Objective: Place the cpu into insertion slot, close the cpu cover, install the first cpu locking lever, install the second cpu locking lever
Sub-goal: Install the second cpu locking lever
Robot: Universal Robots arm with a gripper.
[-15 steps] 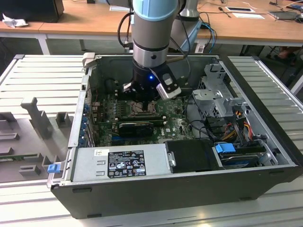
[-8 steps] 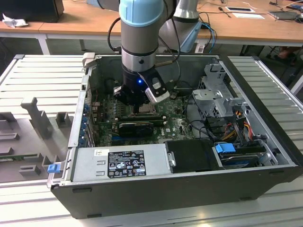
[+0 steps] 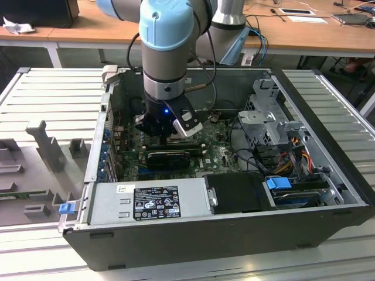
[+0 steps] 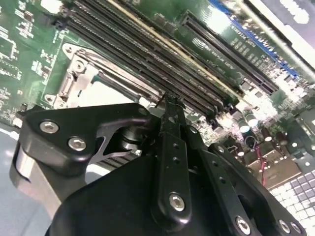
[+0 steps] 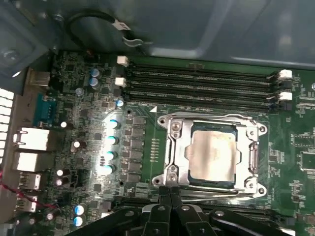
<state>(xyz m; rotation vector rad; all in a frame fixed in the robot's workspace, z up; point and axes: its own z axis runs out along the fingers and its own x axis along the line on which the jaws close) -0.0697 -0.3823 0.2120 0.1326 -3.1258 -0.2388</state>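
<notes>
One arm is at work here, and you can see its black gripper point(image 5: 170, 189) lowered inside the open dark-grey computer case point(image 3: 234, 234), with its two slim fingers pressed together tip to tip and nothing held between them. In the first wrist view the fingertips point(image 5: 171, 192) sit at the near edge of the square socket, the insertion slot point(image 5: 167, 147) on the green motherboard point(image 5: 142, 147); whether they touch its rim or hover just above it, you cannot tell.

Just beyond the fingertips lies the cpu point(image 5: 212, 155), a small flat square chip with a pale silver-beige metal top, seated inside the slot. Around it you see the cpu cover point(image 5: 248, 129), a thin metal frame plate with a large square cut-out, lying flat over the chip's edges so that the chip shows through the opening.

Farther out from the gripper, past the socket, run the long black memory slots point(image 5: 197, 83), side by side.

In the second wrist view the same closed fingers point(image 4: 171, 115) point at the socket's corner point(image 4: 81, 73), with the memory slots point(image 4: 147, 59) just beside it.

In the exterior view the gripper point(image 3: 167, 136) hangs low over the board, well inside the case walls.
</notes>
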